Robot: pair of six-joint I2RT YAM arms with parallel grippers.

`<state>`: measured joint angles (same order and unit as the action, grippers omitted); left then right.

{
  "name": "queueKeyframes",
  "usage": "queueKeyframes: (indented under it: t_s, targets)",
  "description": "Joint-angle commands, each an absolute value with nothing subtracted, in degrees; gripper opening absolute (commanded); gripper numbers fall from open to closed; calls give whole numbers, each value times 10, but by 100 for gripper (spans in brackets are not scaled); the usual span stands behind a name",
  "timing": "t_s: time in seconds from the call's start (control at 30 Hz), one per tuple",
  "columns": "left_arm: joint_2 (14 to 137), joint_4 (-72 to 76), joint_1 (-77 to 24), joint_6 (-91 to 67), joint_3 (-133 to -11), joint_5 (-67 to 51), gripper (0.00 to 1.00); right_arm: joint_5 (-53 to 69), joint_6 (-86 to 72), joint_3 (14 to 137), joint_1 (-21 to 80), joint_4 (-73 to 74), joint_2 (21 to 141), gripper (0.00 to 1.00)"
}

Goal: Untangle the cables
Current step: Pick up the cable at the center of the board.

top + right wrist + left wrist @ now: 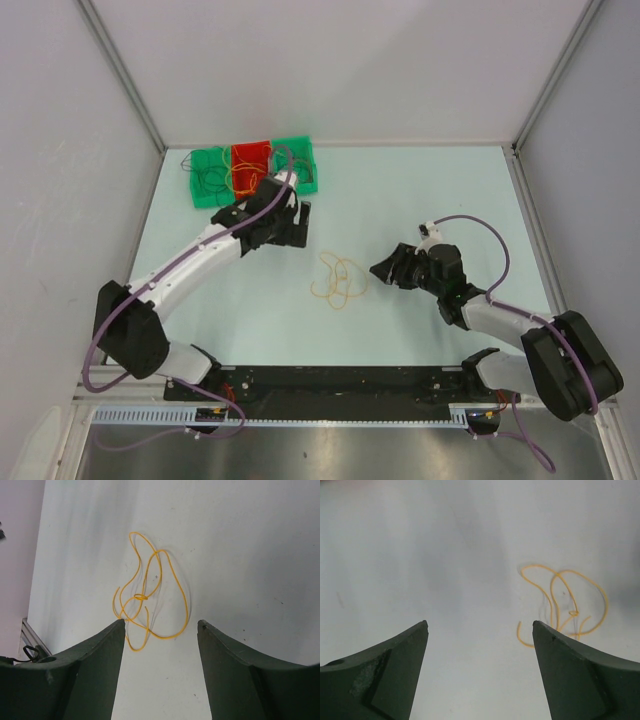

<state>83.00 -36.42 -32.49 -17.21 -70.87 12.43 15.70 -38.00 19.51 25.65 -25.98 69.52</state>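
One orange-yellow cable [338,282] lies on the table in loose loops with a small knot near its middle, between the two arms. In the left wrist view the cable [573,613] sits ahead and to the right of my left gripper [480,625], whose jaws stand wide apart over bare table. My left gripper [300,222] hovers left of and behind the cable. Seen from the right wrist, the knot [141,597] lies just ahead of my right gripper [161,623], which is open and holds nothing. My right gripper [381,270] points at the cable from the right. More cables lie in the bins at the back left.
A green bin [207,178], a red bin [250,160] and another green bin [300,160] stand side by side at the back left, holding coiled thin wires. Grey walls close in the table [430,200] on three sides.
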Motion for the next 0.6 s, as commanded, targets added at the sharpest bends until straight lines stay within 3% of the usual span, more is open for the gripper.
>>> queueKeyframes:
  t_s: [0.0,0.57]
  targets:
    - [797,-301,-356,-241,-632,54,89,146,-387,196,254,-267,682,64]
    - [858,-152,-394,-342,-524,-34,73,138,-390,191,253,-261,671,64]
